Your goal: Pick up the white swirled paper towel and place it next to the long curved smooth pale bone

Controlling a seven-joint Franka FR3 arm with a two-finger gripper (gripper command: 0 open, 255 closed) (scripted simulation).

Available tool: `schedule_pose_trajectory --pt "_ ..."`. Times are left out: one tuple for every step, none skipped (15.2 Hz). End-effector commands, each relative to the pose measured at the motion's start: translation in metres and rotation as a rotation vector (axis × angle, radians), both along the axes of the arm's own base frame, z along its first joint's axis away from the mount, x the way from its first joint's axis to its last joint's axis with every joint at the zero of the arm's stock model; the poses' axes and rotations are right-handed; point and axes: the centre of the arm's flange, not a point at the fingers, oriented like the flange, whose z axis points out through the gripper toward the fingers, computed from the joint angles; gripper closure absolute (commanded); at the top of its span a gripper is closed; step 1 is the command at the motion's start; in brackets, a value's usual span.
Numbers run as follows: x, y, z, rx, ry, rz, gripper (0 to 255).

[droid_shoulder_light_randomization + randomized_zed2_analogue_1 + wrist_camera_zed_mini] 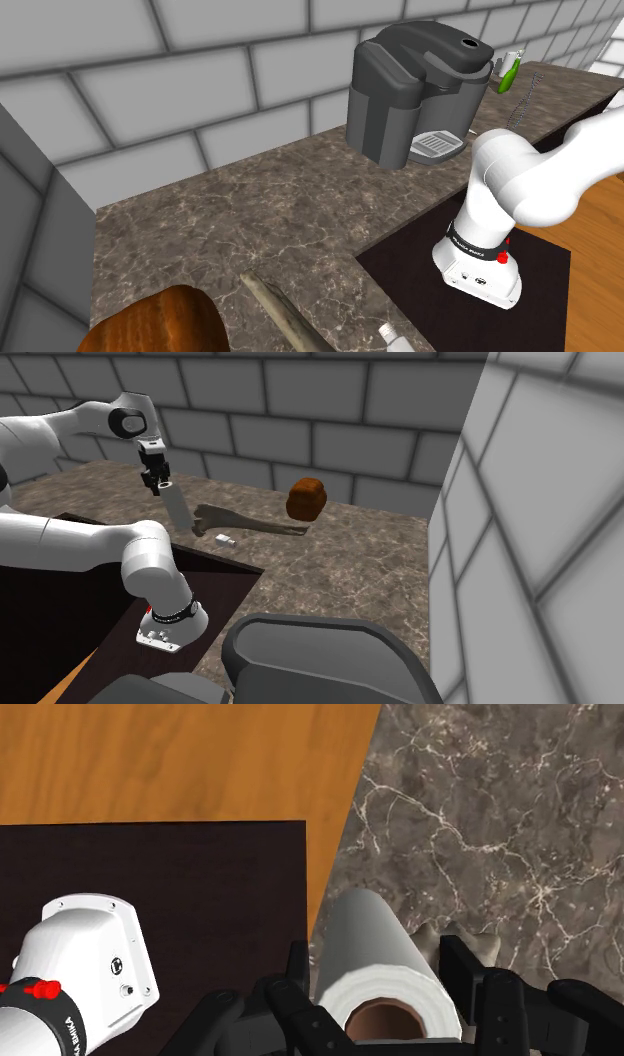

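- While the gripper (162, 484) clamps both fingers on the white paper towel roll (177, 510), we see the roll hanging tilted over the marbled counter (350, 567).
- We find its lower end near the pale bone (255, 525), at the knobbed end; we cannot tell whether they touch.

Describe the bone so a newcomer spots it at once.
On the dark marbled counter, look beside the brown lump. The bone lies flat there: long, thin and pale, flared at one end, unlike the stubby white roll held in the gripper.
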Motion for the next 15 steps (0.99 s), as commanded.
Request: schedule_pose_trajectory --pt "0.000 -0.001 -0.010 0.000 0.000 0.000 255" --pt "0.000 -0.001 -0.016 0.000 0.000 0.000 255" --pt "0.000 -0.001 -0.021 0.000 0.000 0.000 255" --pt "0.000 -0.001 -0.026 0.000 0.000 0.000 255" --pt "0.000 -0.001 -0.032 0.000 0.000 0.000 255" --pt "0.000 -0.001 -0.037 0.000 0.000 0.000 255" --pt "0.000 -0.001 -0.042 0.000 0.000 0.000 255" --pt "0.000 -0.001 -0.047 0.000 0.000 0.000 255" --pt "0.000 -0.001 -0.052 0.000 0.000 0.000 255" --pt "0.000 -0.001 -0.052 0.000 0.000 0.000 255" --pt "0.000 -0.001 -0.052 0.000 0.000 0.000 255" --pt "0.000 -0.001 -0.052 0.000 0.000 0.000 255" --pt "0.000 -0.001 -0.052 0.000 0.000 0.000 255" --pt "0.000 -0.001 -0.052 0.000 0.000 0.000 255" --pt "0.000 -0.001 -0.052 0.000 0.000 0.000 255"
